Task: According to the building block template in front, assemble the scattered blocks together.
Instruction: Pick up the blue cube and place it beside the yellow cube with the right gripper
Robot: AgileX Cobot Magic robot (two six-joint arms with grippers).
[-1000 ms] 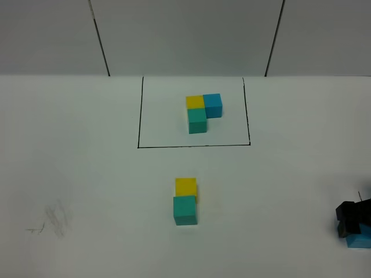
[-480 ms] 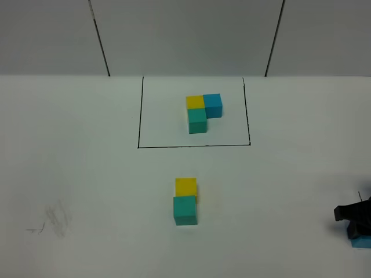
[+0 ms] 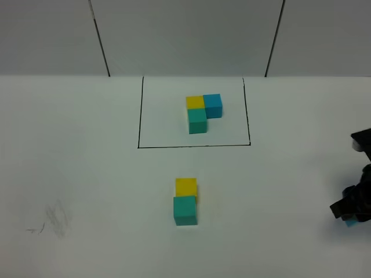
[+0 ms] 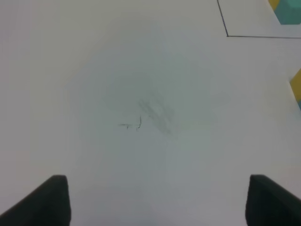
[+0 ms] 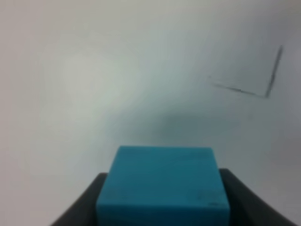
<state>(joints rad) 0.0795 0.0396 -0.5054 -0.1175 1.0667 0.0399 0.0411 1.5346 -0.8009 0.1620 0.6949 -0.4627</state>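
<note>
The building block template point(image 3: 200, 113) is an L of yellow, blue and teal-green cubes inside a black outline point(image 3: 138, 116) at the back centre. Of the scattered blocks, the yellow cube point(image 3: 185, 186) touches the teal-green cube point(image 3: 185, 209) in front of the outline. The blue cube point(image 5: 163, 183) sits between the dark fingers point(image 5: 89, 207) of my right gripper point(image 5: 163, 200), which is shut on it. At the far right edge of the exterior view, the right gripper point(image 3: 349, 212) shows only a sliver of the blue cube point(image 3: 351, 222). My left gripper point(image 4: 157, 202) stands open over bare table.
A faint pencil smudge point(image 3: 55, 217) marks the white table at front left, below the left gripper's smudge point(image 4: 150, 115) view. A corner of the outline point(image 4: 227, 35) and an edge of the yellow cube point(image 4: 297, 84) show in the left wrist view.
The right gripper has shut on the blue cube and risen slightly at the right edge, hiding most of the cube. The left gripper and other cubes have not moved.
</note>
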